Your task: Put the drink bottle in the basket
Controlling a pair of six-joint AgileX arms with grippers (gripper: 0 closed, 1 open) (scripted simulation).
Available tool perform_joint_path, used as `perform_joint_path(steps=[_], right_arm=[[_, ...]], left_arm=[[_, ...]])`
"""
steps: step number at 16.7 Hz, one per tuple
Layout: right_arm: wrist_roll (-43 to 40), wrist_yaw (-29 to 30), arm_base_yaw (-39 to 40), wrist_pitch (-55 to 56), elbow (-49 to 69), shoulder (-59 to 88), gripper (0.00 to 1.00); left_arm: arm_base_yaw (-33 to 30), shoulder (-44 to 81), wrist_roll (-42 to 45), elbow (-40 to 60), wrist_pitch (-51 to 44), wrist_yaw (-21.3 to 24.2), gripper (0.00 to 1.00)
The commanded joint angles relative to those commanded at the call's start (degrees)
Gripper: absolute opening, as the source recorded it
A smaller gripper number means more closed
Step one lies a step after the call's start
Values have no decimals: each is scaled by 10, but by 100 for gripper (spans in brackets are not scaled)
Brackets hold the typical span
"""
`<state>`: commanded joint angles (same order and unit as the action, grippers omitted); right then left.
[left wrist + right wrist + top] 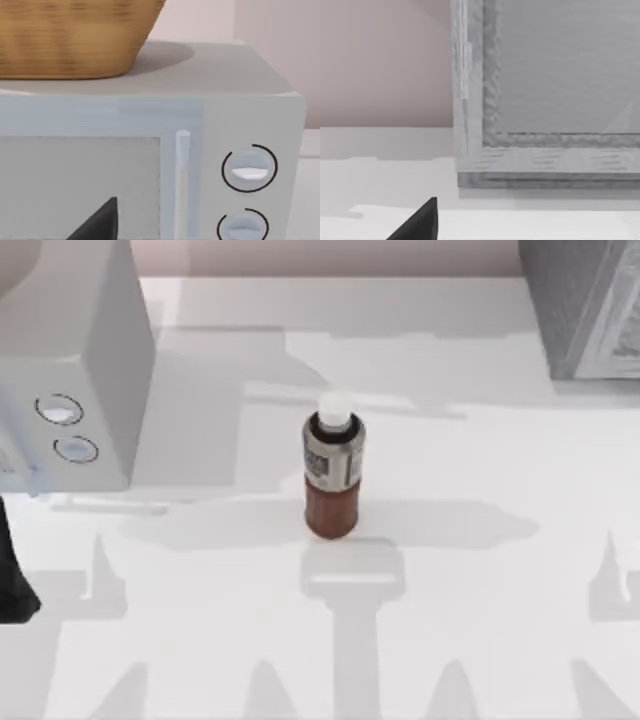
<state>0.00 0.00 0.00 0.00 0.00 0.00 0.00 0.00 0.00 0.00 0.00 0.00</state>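
reddish-brown drink bottle (332, 480), tan woven basket (70, 37)

Drink bottle (333, 476) stands mid-table; basket (70, 37) sits atop microwave (75, 370) at left.

Microwave at the left, grey box at the right, white table between.

A pale grey microwave (85, 360) sits at the table's (480, 570) far left, its 2 round dials (249, 168) stacked beside a vertical door handle (182, 180) and a grey door window (75, 185). At the far right corner stands a grey textured box (585, 305) with a framed panel face (560, 70). A pinkish wall (385, 60) runs behind.
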Motion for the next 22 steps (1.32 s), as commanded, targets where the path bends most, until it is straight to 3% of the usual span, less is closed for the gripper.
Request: perform_joint_path(steps=[4, 9, 22], right_arm=[[0, 0, 0, 0, 0, 0, 100], [0, 0, 0, 0, 0, 0, 100], [0, 0, 0, 0, 0, 0, 100]], left_arm=[[-7, 16, 0, 4, 15, 5, 100], [-50, 148, -2, 33, 129, 34, 100], [-208, 828, 4, 153, 678, 122, 100]])
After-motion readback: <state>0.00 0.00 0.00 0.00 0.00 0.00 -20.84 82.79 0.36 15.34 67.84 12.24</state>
